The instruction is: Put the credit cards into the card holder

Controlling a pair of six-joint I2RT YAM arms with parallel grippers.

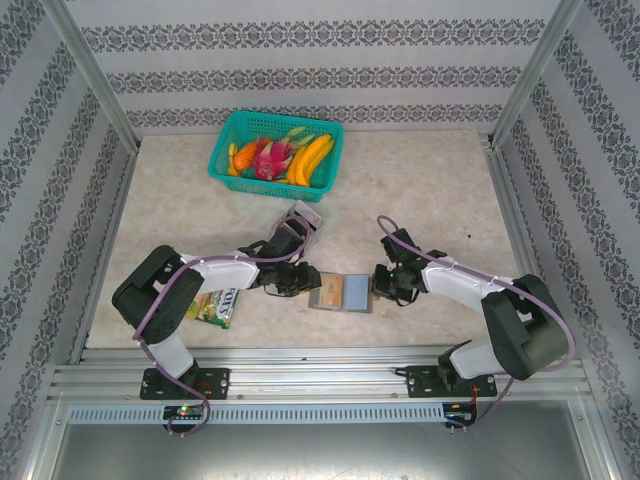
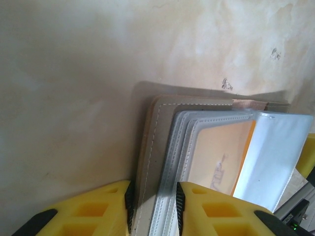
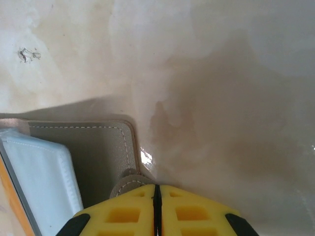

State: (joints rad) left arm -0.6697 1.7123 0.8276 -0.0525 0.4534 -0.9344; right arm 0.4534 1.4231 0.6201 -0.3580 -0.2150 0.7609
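Left fingers (image 2: 98, 209) closing on grey card holder (image 2: 158, 132), right fingers (image 3: 123, 212) closed, mottled beige table (image 1: 430, 190), patterned walls (image 1: 300, 38)

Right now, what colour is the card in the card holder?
Orange. The card in the card holder shows best in the left wrist view.

The top external camera looks steeply down from above and behind the arm bases, which sit along the bottom of its frame. It takes in the whole table (image 1: 430, 190) from afar. Each wrist camera looks down past its own gripper, the left gripper (image 2: 153, 187) and the right gripper (image 3: 156, 188) at bottom centre, very near the tabletop. All three views share the card holder (image 1: 340, 294).
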